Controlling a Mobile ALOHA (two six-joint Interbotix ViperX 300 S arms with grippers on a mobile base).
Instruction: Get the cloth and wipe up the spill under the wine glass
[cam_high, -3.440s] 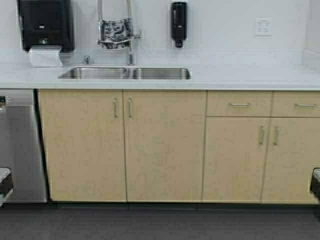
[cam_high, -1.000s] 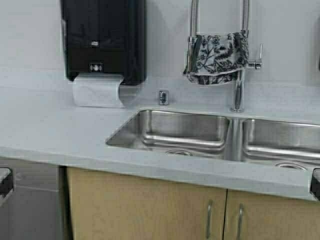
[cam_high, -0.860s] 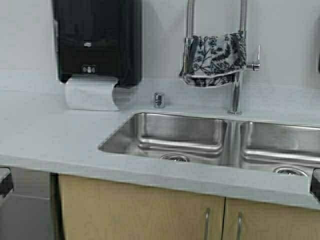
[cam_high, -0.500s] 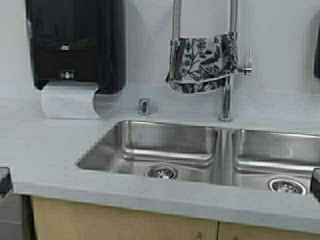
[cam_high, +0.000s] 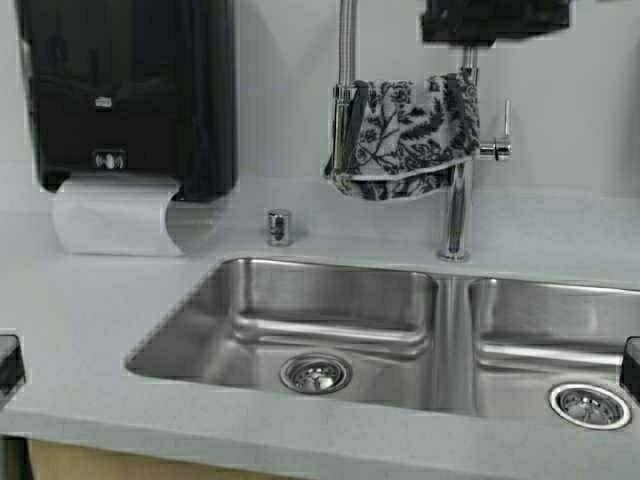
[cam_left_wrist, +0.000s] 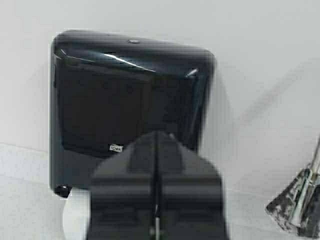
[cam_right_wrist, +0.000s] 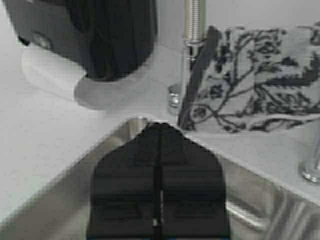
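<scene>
My white-grey cloth with the dark leaf print (cam_high: 404, 135) hangs draped over the tall chrome faucet (cam_high: 458, 190) behind the steel double sink (cam_high: 400, 300). My left gripper (cam_left_wrist: 156, 220) and right gripper (cam_right_wrist: 158, 200) each have their fingers pressed together, holding nothing

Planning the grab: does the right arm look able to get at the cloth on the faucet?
Probably yes. The cloth hangs in the open over the faucet, with nothing between it and the shut right hand, which would need opening first.
</scene>
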